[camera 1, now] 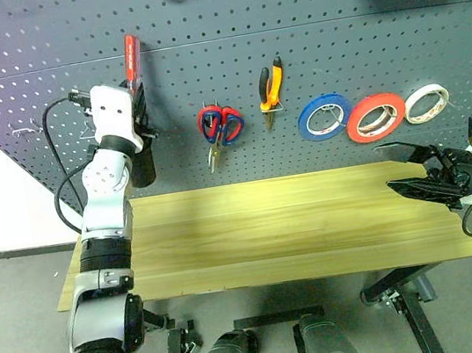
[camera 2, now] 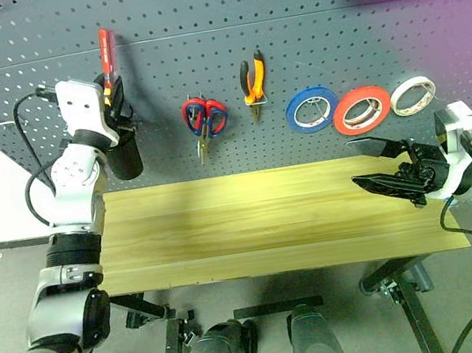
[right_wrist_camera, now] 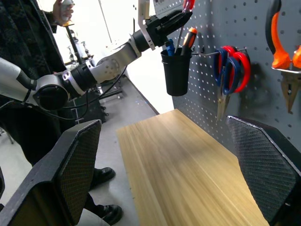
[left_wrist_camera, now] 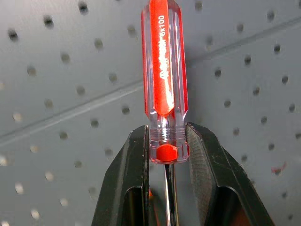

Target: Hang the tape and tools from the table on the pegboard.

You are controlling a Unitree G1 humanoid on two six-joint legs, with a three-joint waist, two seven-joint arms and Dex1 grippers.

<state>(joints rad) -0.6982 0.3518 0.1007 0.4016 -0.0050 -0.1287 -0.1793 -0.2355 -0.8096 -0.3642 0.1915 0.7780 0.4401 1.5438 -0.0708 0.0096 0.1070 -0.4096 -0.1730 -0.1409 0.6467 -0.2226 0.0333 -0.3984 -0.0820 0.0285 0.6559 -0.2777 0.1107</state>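
Left gripper (camera 1: 136, 92) is closed on the red-handled screwdriver (camera 1: 130, 57), pinching the lower end of the clear red handle between its two black fingers (left_wrist_camera: 134, 179), with the handle pointing up and the metal shaft going down between them. It holds the tool close in front of the pegboard (camera 1: 303, 33), directly above a black cup (camera 1: 140, 166) that hangs on the board near the table's left end; in the right wrist view this cup (right_wrist_camera: 176, 70) already has some other handles standing in it. Right gripper (camera 1: 413, 170) hovers over the right end of the table (camera 1: 262, 230) with its fingers spread wide and nothing between them. On the pegboard, from left to right, hang red-handled scissors (camera 1: 221, 128), the pliers (camera 1: 271, 89) with orange and black handles, a blue tape roll (camera 1: 325, 117), the red tape (camera 1: 375, 116) and a white tape roll (camera 1: 427, 103). A person in dark clothes (right_wrist_camera: 28, 70) stands beyond the table's left end.
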